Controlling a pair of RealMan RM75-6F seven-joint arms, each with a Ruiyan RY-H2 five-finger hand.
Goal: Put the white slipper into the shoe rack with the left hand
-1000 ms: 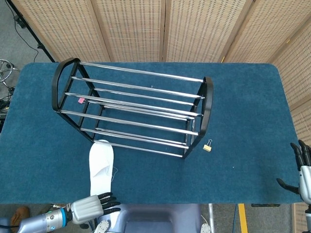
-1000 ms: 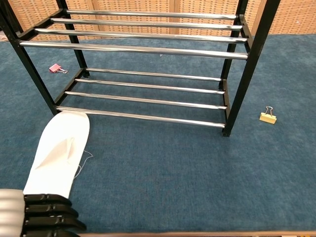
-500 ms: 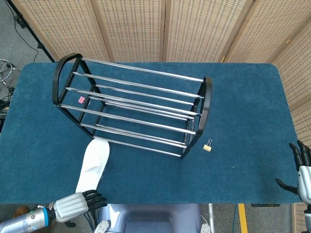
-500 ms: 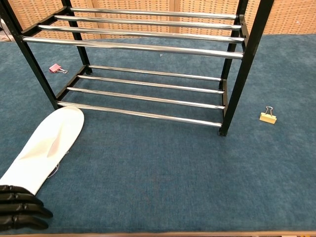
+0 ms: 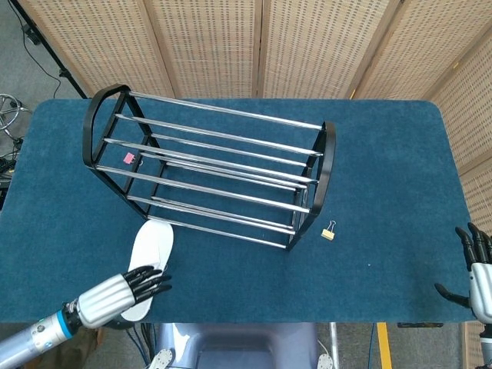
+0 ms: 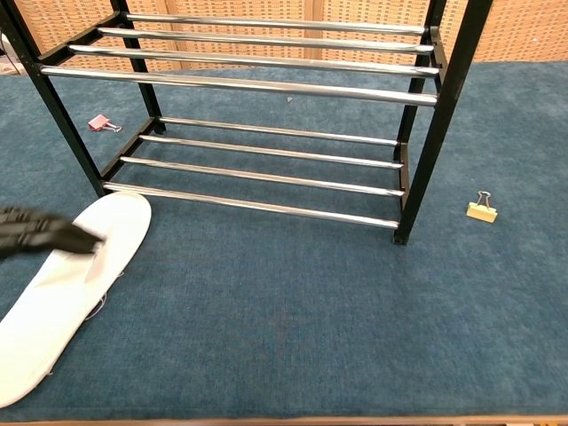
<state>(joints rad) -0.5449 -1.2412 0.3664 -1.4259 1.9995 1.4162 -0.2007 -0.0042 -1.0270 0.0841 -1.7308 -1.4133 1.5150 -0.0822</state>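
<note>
The white slipper [image 5: 152,242] lies flat on the blue table, its toe close to the front left foot of the black and chrome shoe rack [image 5: 324,169]. In the chest view the slipper [image 6: 67,297] runs diagonally from the rack's [image 6: 257,86] bottom rail toward the near left corner. My left hand [image 5: 115,296] hovers over the slipper's heel half with its fingers [image 5: 150,280] stretched forward and gripping nothing; the chest view shows it as a blurred dark shape [image 6: 40,235] above the slipper. My right hand [image 5: 478,269] hangs at the far right edge, fingers spread and empty.
A yellow binder clip [image 5: 329,231] [image 6: 482,209] lies on the cloth beside the rack's right front foot. A pink clip [image 5: 128,158] [image 6: 99,122] sits just outside the rack's left end. Woven screens stand behind the table.
The slipper's heel swung left and the rack shifted slightly. My left hand has since come up from the near table edge and forward over the slipper's heel. The right hand stayed put.
</note>
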